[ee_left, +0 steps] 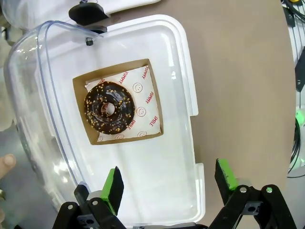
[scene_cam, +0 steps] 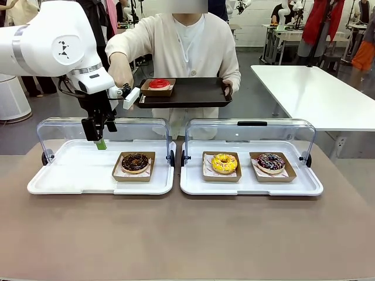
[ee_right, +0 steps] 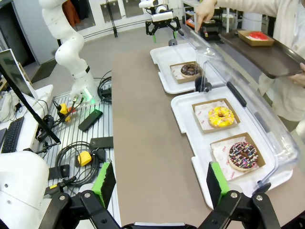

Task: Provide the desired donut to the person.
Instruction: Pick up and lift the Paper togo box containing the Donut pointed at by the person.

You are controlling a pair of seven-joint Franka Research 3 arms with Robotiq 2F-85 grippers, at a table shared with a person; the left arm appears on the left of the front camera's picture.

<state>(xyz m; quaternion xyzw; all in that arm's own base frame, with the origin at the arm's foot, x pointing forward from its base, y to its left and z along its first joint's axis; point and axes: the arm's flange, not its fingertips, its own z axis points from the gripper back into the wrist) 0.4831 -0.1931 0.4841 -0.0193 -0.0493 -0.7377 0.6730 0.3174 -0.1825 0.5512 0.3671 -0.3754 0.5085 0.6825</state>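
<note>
Gaping left jaws over bare tray end (scene_cam: 65, 171)

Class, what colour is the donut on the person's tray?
The donut is red; clearest in the front view.

This is a lab: loose cables (ee_right: 64, 155), a monitor (ee_right: 5, 67) and keyboard (ee_right: 12, 133) (plus plain white worktables (scene_cam: 316, 96)).

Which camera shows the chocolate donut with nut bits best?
The left wrist view: it looks straight down on the chocolate donut, close enough to see the nut bits and its printed paper. The front view shows it smaller, from a low angle. The right wrist view shows it far off and tiny.
</note>
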